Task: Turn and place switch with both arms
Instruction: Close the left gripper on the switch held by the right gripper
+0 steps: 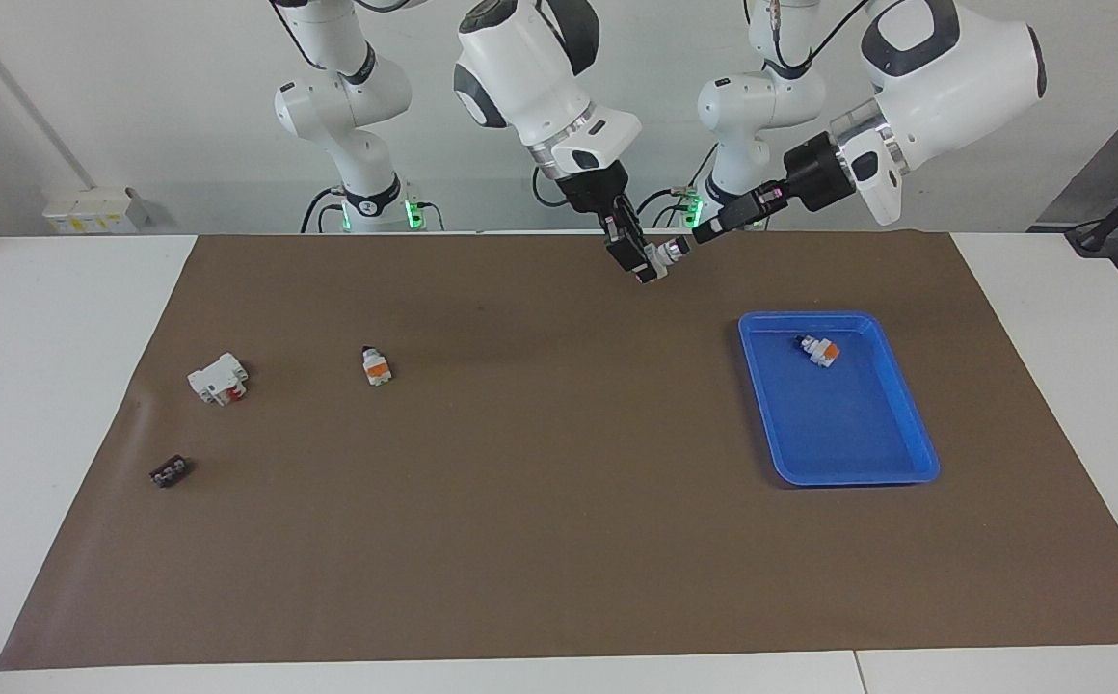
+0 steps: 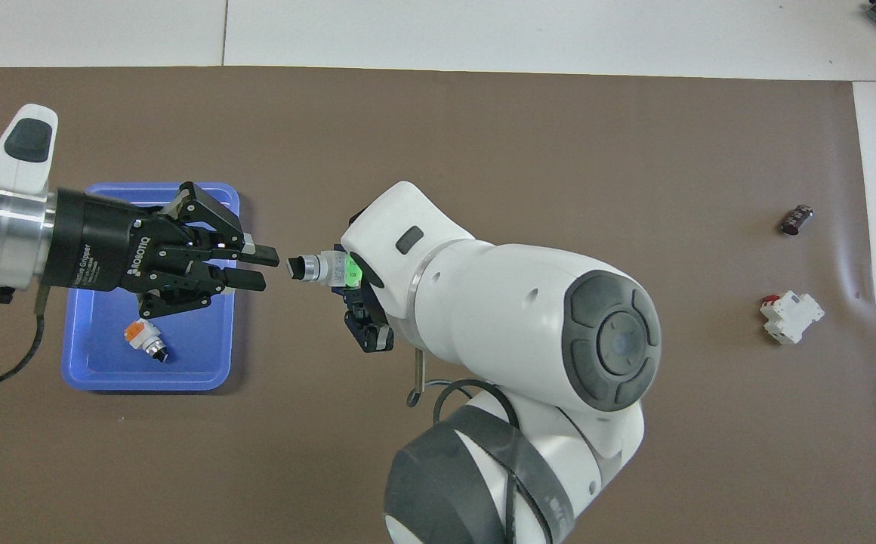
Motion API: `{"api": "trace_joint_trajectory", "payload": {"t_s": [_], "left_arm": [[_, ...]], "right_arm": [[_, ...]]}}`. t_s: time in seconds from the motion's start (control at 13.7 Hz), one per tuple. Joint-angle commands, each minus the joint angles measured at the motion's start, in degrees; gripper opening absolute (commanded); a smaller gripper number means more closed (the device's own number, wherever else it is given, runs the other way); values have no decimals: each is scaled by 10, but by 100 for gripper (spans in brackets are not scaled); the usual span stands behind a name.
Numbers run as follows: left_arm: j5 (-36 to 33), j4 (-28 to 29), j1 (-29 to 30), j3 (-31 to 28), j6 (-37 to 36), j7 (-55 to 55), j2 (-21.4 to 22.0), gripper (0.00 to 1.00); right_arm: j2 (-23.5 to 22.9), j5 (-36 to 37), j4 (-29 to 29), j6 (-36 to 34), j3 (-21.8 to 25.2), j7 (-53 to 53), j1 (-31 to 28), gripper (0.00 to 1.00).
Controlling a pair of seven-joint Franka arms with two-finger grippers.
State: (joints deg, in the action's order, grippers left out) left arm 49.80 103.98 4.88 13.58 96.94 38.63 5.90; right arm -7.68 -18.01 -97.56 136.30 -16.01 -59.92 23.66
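Note:
My right gripper (image 1: 638,258) hangs over the brown mat, shut on the switch (image 2: 325,268). The switch lies tilted, knob end raised, green face up, and its black knob (image 2: 296,267) points toward the left arm's end of the table. In the facing view the switch (image 1: 663,254) juts sideways out of the right gripper's fingers. My left gripper (image 2: 264,270) comes in slanting down over the edge of the blue tray. Its fingertips stand a narrow gap apart just short of the knob, with nothing between them. In the facing view the left gripper (image 1: 699,234) is almost at the knob.
The blue tray (image 1: 906,424) holds an orange-faced switch (image 1: 820,350). A second orange-faced switch (image 1: 376,366), a white block with red (image 1: 218,379) and a small black part (image 1: 169,471) lie toward the right arm's end of the mat.

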Motion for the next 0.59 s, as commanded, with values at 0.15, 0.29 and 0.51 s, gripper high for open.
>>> {"api": "trace_joint_trajectory", "payload": {"t_s": [0.15, 0.29, 0.51], "left_arm": [[11, 40, -21, -4, 45, 12, 25, 33], [11, 42, -25, -4, 50, 12, 27, 33], [11, 42, -31, -4, 58, 12, 27, 32]], "right_arm": [[1, 14, 0, 3, -4, 23, -3, 0], [1, 14, 0, 3, -4, 23, -3, 0], [1, 14, 0, 4, -4, 23, -3, 0]]}}
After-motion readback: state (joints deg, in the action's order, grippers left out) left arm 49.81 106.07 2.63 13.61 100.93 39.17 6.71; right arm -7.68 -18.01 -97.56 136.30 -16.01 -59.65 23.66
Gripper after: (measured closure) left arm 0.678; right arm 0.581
